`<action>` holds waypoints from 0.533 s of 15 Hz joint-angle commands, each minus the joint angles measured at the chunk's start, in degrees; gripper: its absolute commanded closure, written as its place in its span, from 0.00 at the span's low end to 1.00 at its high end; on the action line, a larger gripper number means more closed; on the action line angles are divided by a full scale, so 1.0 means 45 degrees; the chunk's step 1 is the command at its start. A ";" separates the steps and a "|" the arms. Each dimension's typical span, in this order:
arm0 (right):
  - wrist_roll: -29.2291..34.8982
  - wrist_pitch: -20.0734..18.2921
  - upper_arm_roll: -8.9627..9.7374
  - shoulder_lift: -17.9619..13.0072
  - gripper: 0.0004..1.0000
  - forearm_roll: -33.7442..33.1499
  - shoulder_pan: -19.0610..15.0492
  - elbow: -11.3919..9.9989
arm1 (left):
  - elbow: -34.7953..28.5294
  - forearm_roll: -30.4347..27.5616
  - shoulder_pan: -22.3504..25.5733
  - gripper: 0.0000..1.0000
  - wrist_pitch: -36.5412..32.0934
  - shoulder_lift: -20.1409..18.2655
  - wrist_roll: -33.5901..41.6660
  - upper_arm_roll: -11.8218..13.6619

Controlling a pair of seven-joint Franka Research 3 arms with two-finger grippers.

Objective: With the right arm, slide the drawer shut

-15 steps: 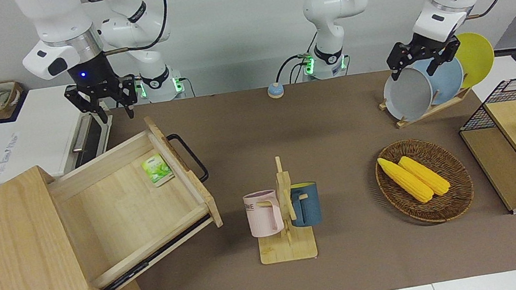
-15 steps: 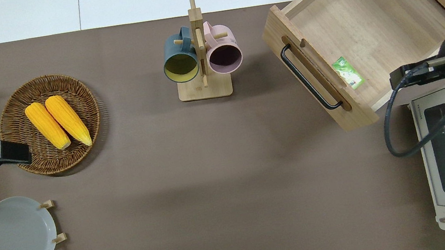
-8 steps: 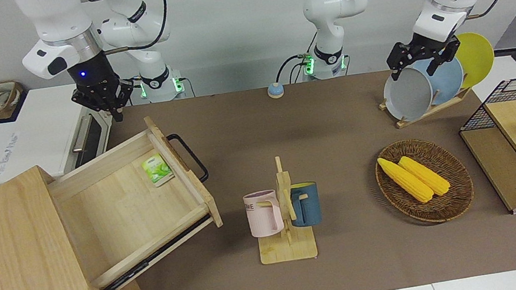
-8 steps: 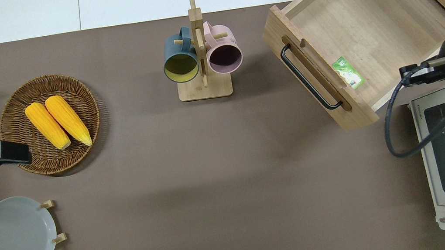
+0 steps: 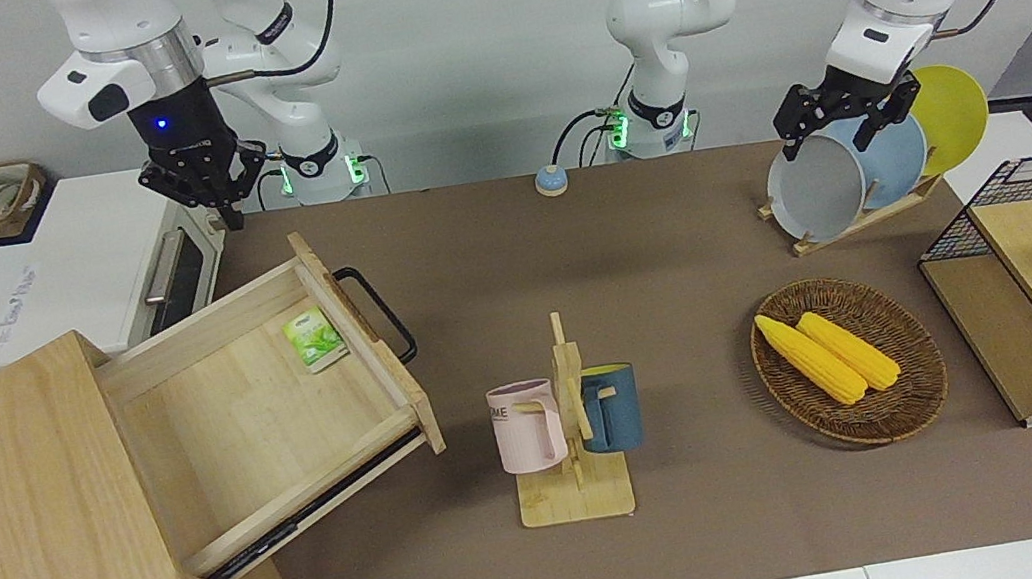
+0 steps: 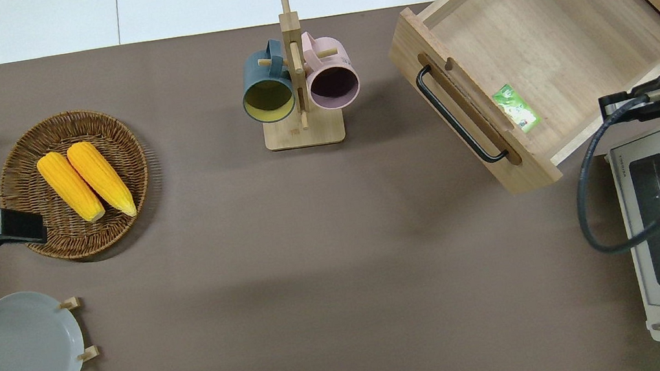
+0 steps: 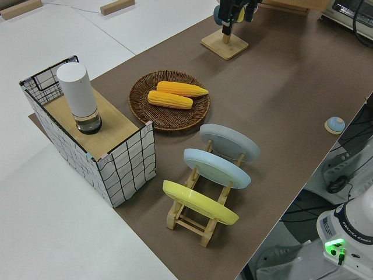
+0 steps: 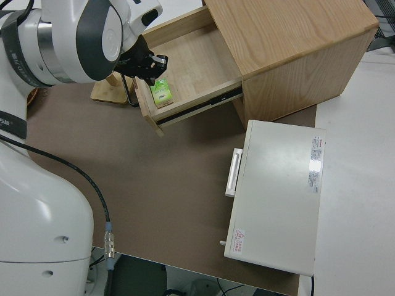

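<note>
With the wide light-wood drawer (image 5: 271, 415) pulled fully out of its cabinet at the right arm's end of the tabletop, I judged my right hand (image 5: 204, 187), fingers drawn narrow and empty, should push squarely on the front panel beside the black loop handle (image 5: 378, 314).

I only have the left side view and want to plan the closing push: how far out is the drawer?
Observer: The drawer is pulled far out of the cabinet.
Operator: Anything inside it?
Observer: One green packet, lying against the front panel.
Operator: Where is the right gripper?
Observer: The right gripper hangs over the drawer's side wall nearer to the robots, clear of the black handle.
</note>
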 commanded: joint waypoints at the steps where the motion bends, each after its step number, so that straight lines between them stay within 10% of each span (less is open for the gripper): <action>1: 0.1861 0.0102 0.0020 -0.0086 1.00 0.0021 0.1002 0.0256 | 0.0331 0.0219 0.0049 0.01 -0.0250 0.0145 0.0123 -0.0081; 8: 0.6139 0.0433 0.0097 0.0245 1.00 -0.0973 0.3521 0.0236 | 0.0331 0.0219 0.0049 0.01 -0.0250 0.0145 0.0123 -0.0081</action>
